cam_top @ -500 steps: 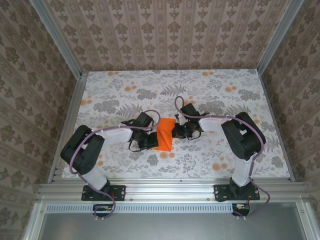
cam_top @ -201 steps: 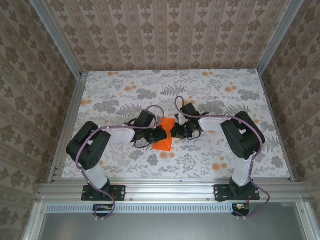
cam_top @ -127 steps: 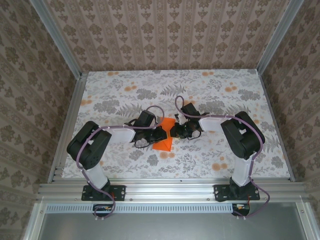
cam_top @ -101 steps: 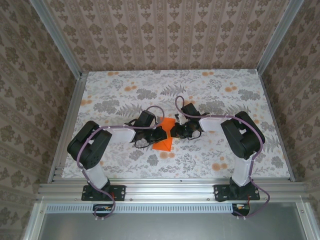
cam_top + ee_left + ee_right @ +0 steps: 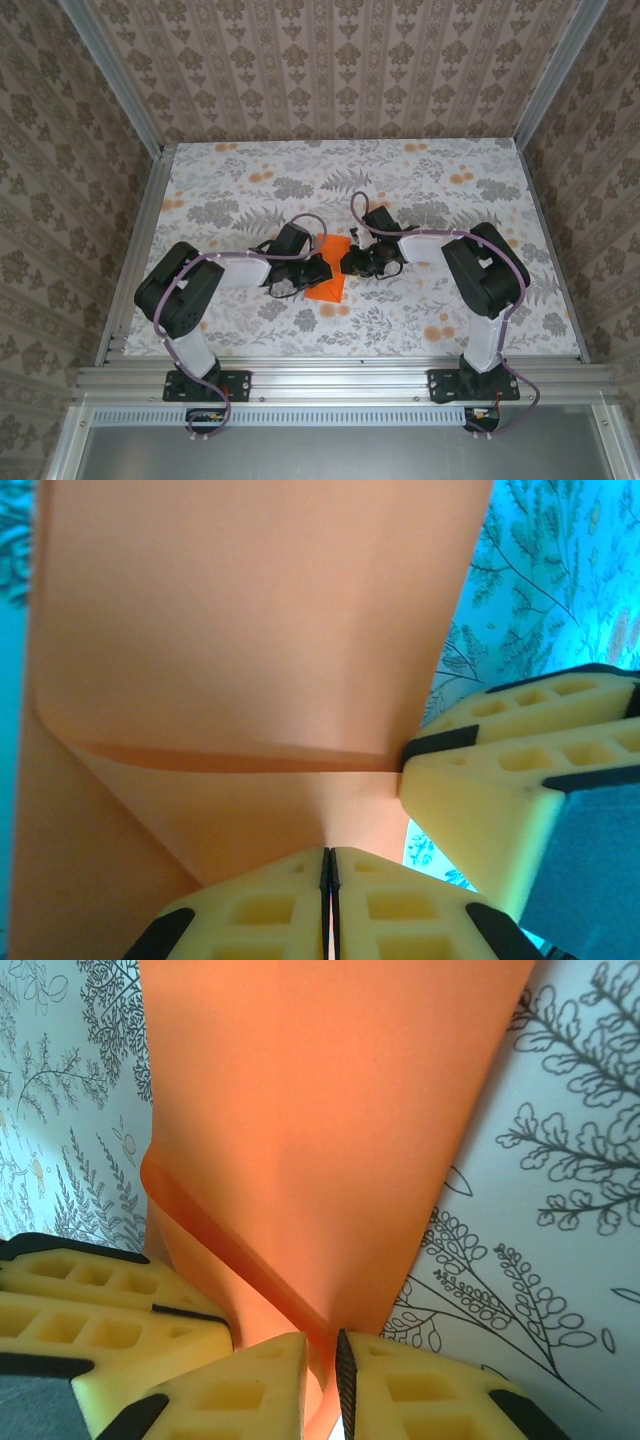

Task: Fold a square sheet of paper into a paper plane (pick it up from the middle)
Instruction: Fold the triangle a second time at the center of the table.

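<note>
since 2.5 s back the left gripper [image 5: 321, 266] has slid in toward the right gripper [image 5: 347, 262], and the square sheet of paper [image 5: 328, 284] between them has kept its flat, narrow folded shape. both pairs of jaws are still slightly open at its middle, tips nearly touching. a crease runs just ahead of the left jaws. the floral table [image 5: 420, 180] lies open all round, its side rails [image 5: 140, 250] well apart from either jaw.
</note>
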